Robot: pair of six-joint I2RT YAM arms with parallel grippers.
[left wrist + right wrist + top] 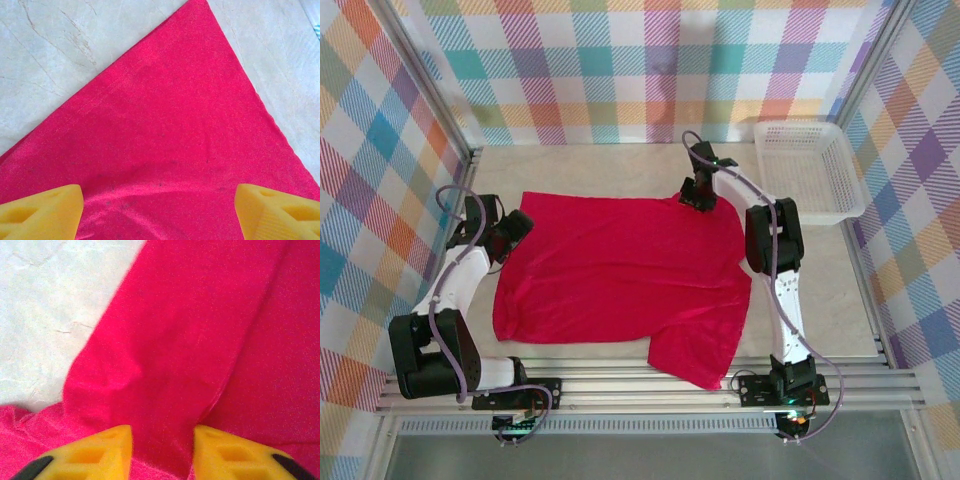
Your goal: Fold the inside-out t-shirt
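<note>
The red t-shirt (620, 270) lies spread flat, left of the white mesh basket (807, 172). The right gripper (162, 440) is closing on a fabric ridge at the basket-side edge. The left gripper (159, 200) gapes wide and empty over the opposite corner.

Pastel plaid walls (620, 70) around a pale marbled tabletop (570, 165).

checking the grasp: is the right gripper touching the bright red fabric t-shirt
Touching. Right wrist view: the right gripper is closing on a fold of the red t-shirt between its fingers.

The top camera looks down on the whole table (600, 165); both wrist cameras sit close. All share the shirt (620, 270).
</note>
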